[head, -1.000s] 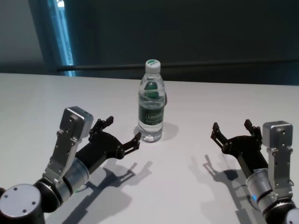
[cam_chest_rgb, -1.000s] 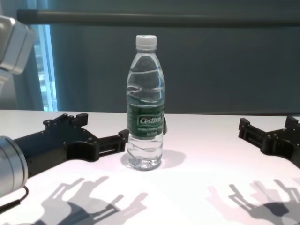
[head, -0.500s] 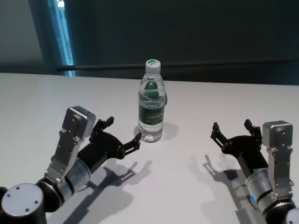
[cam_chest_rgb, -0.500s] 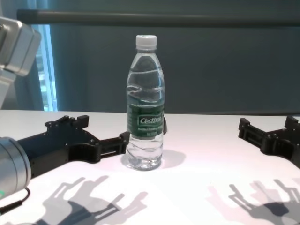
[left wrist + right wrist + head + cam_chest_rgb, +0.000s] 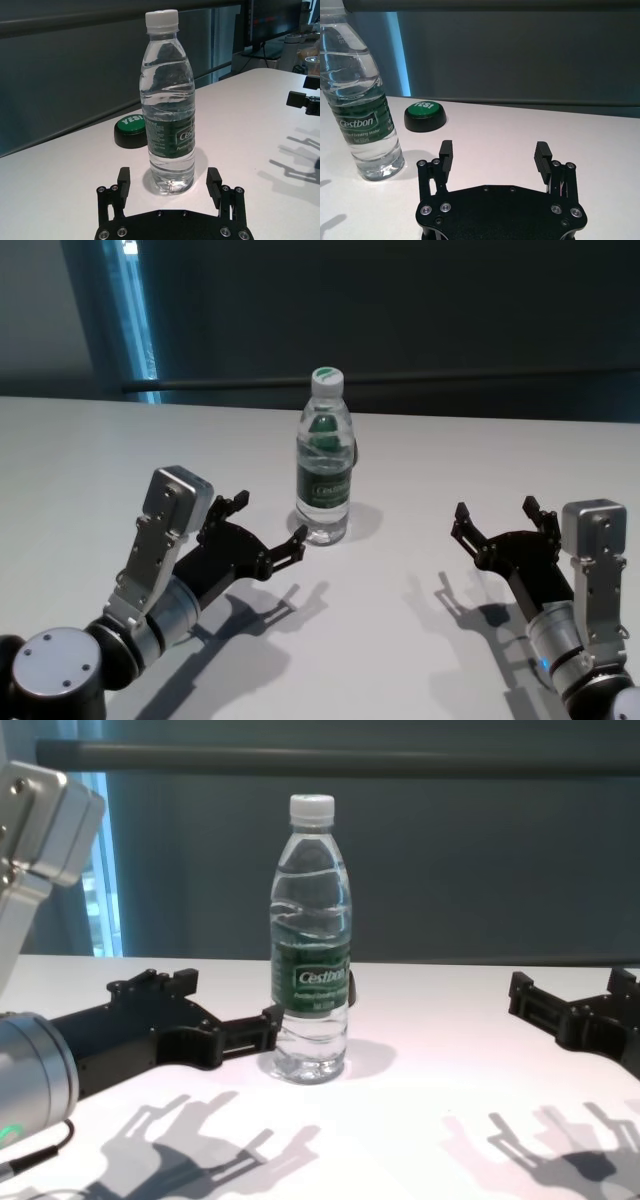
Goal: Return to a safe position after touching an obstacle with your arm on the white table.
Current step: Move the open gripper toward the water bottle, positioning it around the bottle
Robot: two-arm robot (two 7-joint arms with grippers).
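Bottle (image 5: pixel 324 472) upright on the white surface (image 5: pixel 420 470), toward the middle of its far edge, my left claw (image 5: pixel 268 527) right at its base.

My left claw is spread, its two fingers reaching toward the lower part of the bottle; in the chest view one fingertip (image 5: pixel 270 1017) sits just beside the clear wall, and I cannot tell whether it touches. My right claw (image 5: pixel 495 523) hovers low over the surface well apart from the bottle, toward the right edge, fingers also spread and holding nothing. A green button (image 5: pixel 424 116) on a black base sits just behind the bottle, nearer the far edge.
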